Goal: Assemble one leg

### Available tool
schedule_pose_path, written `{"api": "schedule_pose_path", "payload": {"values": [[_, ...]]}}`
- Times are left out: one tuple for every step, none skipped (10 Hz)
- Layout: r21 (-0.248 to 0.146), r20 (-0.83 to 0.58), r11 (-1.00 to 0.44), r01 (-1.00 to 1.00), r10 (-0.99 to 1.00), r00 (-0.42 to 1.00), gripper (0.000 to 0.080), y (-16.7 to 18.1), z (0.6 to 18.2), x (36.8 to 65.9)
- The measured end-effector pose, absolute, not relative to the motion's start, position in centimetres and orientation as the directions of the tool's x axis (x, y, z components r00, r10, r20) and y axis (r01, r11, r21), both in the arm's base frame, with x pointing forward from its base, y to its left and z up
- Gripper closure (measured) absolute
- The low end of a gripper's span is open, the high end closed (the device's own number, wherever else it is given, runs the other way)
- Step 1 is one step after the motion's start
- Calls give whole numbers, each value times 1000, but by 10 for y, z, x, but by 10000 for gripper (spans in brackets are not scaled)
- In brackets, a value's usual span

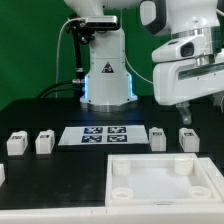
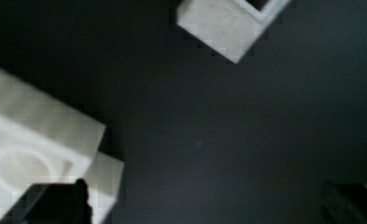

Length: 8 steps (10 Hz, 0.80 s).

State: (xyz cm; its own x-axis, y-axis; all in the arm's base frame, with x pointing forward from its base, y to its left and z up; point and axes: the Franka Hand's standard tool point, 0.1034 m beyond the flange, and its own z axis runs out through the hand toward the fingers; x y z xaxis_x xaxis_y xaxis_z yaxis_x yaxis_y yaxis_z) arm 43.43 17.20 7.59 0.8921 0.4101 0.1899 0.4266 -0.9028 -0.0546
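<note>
On the black surface [image 1: 30, 115], at the exterior view's left, the first leg [image 1: 16, 143] and second leg [image 1: 44, 143] lie flat, near each other but apart. The marker board [image 1: 103, 135] lies flat in the middle, in front of the arm's base [image 1: 105, 85]. To its right lie the third leg [image 1: 158, 137] and fourth leg [image 1: 188, 138], with the tray [image 1: 165, 180] nearer the camera. The end effector [image 1: 184, 108] hangs near the fourth leg, clear of it. In the wrist view the end effector [image 2: 206, 200] is released: its fingers [image 2: 55, 200] are wide apart with nothing between them. A leg [image 2: 230, 22] and a tray [image 2: 29, 125] corner with a round socket also show there; which leg I cannot tell.
</note>
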Motion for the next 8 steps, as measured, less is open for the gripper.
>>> {"api": "schedule_pose_path", "payload": {"values": [[-78, 184, -939, 336, 317, 930, 151, 173, 76, 434], [-86, 181, -948, 306, 287, 941, 151, 173, 76, 434], [-113, 167, -977, 180, 160, 973, 151, 173, 75, 433], [-138, 140, -989, 53, 33, 990, 151, 172, 67, 431], [-145, 126, -989, 11, -7, 992, 151, 169, 62, 432], [-142, 120, -990, 28, 11, 993, 151, 162, 57, 432], [-141, 87, -990, 24, 12, 996, 151, 162, 56, 431], [-142, 93, -990, 26, 13, 996, 151, 163, 57, 433]]}}
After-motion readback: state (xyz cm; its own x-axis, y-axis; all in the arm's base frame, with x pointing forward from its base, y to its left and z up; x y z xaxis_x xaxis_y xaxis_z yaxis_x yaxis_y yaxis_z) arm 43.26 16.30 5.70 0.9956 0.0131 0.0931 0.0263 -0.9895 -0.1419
